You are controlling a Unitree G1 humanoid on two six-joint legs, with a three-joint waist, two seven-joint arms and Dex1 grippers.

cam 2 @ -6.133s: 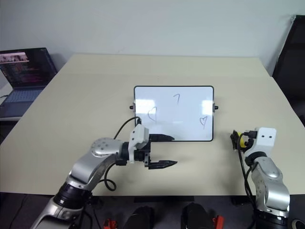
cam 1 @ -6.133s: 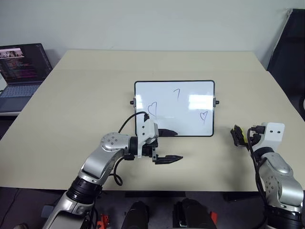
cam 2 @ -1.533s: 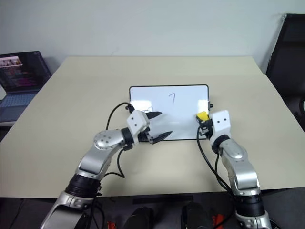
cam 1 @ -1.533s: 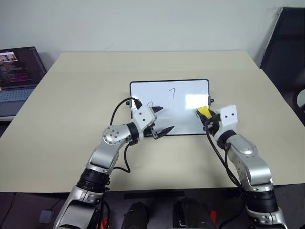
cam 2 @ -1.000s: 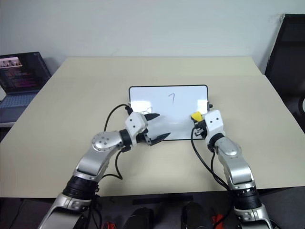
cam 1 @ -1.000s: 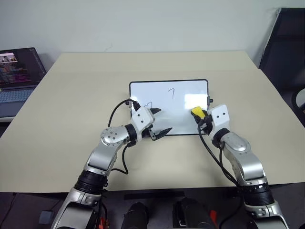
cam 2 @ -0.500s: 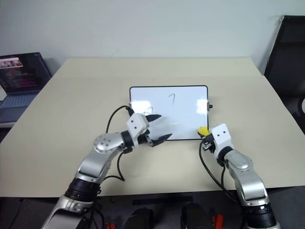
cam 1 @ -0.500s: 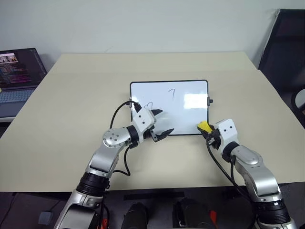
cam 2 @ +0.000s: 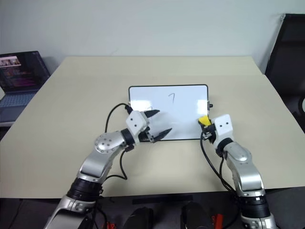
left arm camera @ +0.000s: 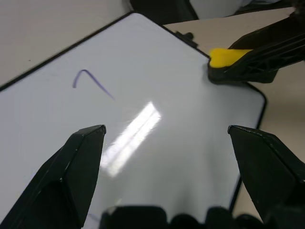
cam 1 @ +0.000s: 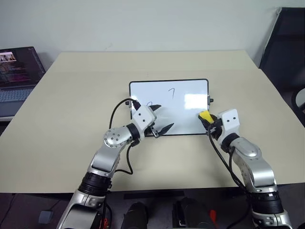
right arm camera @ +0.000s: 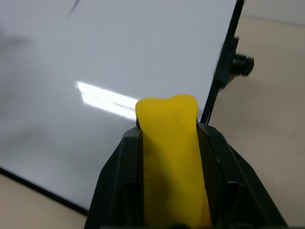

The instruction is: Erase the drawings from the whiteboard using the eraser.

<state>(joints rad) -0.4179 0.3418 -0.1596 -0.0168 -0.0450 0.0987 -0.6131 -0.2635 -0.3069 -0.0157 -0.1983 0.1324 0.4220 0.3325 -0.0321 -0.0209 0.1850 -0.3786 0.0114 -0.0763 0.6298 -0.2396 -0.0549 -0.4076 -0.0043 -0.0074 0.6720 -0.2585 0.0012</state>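
1. The right gripper (cam 2: pixel 204 123) has its two black fingers clamped tight on the eraser (right arm camera: pixel 170 157), a yellow block whose tip sticks out past the fingertips; its dark underside cannot be made out.
2. The eraser sits over the whiteboard's (cam 1: pixel 183 90) near right corner, just inside the thin black frame; whether it touches the glossy surface cannot be told.
3. The left gripper (cam 1: pixel 161 119) has its jaws spread wide and holds nothing. It hangs over the board's near left part.
4. That gripper's white housing covers most of a small mark at the board's left (cam 1: pixel 149 103), so its shape is hard to read.
5. The 7-like squiggle (cam 1: pixel 171 92) stands clear in the board's far middle. A bright glare patch lies on the right half of the board.
6. A small black knob (cam 1: pixel 211 100) juts from the board's right short side.
7. The board lies flat near the middle of a beige table (cam 1: pixel 76 95).
8. A laptop (cam 1: pixel 14 71) with a lit screen sits beyond the table's far left corner, cut off by the frame edge.
9. A dark chair (cam 1: pixel 283 43) stands at far right, partly cut off, against a pale wall (cam 1: pixel 143 24).
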